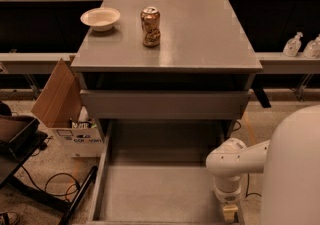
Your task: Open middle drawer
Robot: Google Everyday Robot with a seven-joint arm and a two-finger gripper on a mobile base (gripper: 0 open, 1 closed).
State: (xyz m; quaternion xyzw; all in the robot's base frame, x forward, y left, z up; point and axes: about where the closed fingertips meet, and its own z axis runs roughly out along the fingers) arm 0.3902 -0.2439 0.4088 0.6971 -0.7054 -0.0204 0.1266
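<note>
The grey cabinet [200, 34] has three handleless drawers. The top drawer [165, 104] shows as a flat grey front panel just under the shaded gap, standing slightly forward of it. Below it, the middle drawer [155, 189] is pulled far out as a wide, shallow, empty grey box. My gripper [230, 214] hangs from the white arm [230, 161] at the bottom right, low by the right front corner of the pulled-out middle drawer. It is well below and in front of the top drawer and does not touch it.
A crushed can [150, 25] and a cream bowl [100, 18] stand on the cabinet top. An open cardboard box [65, 114] sits on the floor at the left, next to a black stand [20, 144] and cables. Bottles [292, 45] stand on the right shelf.
</note>
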